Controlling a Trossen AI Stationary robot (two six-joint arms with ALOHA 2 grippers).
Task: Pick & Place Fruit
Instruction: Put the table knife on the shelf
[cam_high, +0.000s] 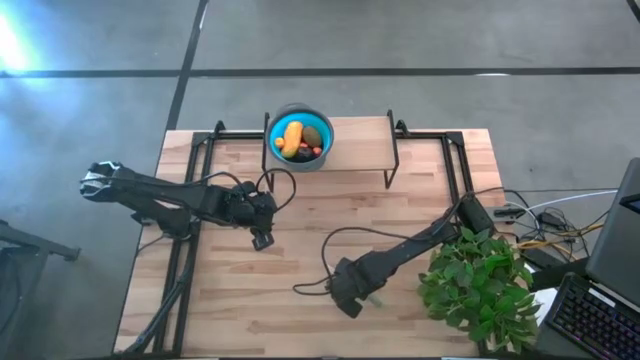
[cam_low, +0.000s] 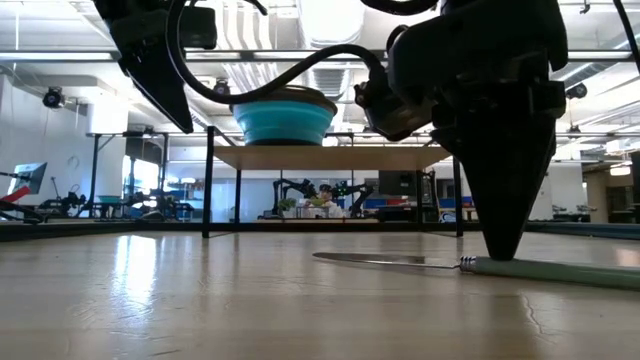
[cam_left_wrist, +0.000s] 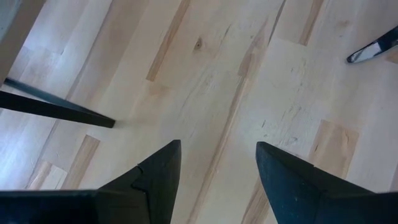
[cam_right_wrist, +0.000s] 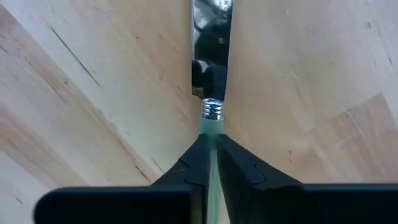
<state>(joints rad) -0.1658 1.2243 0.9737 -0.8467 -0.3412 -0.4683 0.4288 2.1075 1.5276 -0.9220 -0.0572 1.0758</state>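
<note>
High view: overhead, straight down on the whole table (cam_high: 300, 260). Low view: at tabletop level, facing level across to the room behind, right beside the knife (cam_low: 480, 264). Left wrist view: down on bare boards, blade tip at frame edge. Right wrist view: very near the knife, shared with both.

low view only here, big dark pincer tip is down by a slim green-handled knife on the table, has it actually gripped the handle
Observer: No. The right wrist view shows the right pincer shut on top of the pale green handle of the silver-bladed knife.
Operator: where's the fruit
Observer: In the round blue bowl with grey rim on the raised wooden shelf: an elongated orange-yellow piece, an olive-green oval.
Operator: other arm?
Observer: The left pincer is open over bare light wooden table, holding nothing.
</note>
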